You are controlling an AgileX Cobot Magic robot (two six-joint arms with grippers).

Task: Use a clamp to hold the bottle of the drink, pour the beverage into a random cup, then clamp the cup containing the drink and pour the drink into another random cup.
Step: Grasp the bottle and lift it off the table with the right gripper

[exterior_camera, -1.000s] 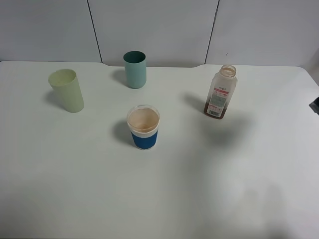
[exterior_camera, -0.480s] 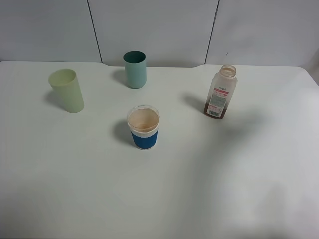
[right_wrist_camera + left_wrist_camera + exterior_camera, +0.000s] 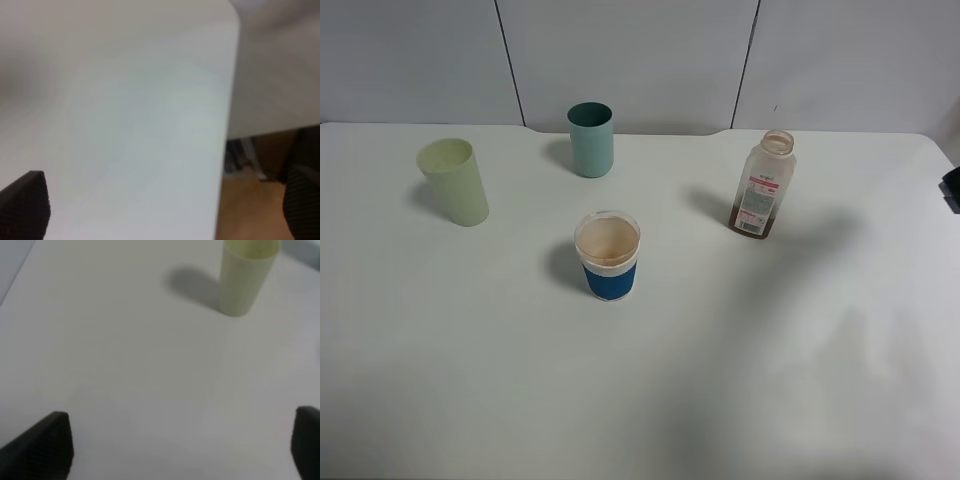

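Brown-tinted bottle (image 3: 763, 186) stands uncapped on table (image 3: 770, 370) right side, well apart from blue-banded cup (image 3: 609, 258). My left gripper (image 3: 172, 447) and right gripper (image 3: 160, 207) both spread, empty. Off-centre approach could topple bottle, spilling beverage (image 3: 751, 223).

Lab-like test bench: bare white table (image 3: 820, 400), grey panel wall (image 3: 620, 60).

bottle (image 3: 762, 187) label: white and pink, print too small to read
cups: no text or marks
tabletop (image 3: 770, 360): no text
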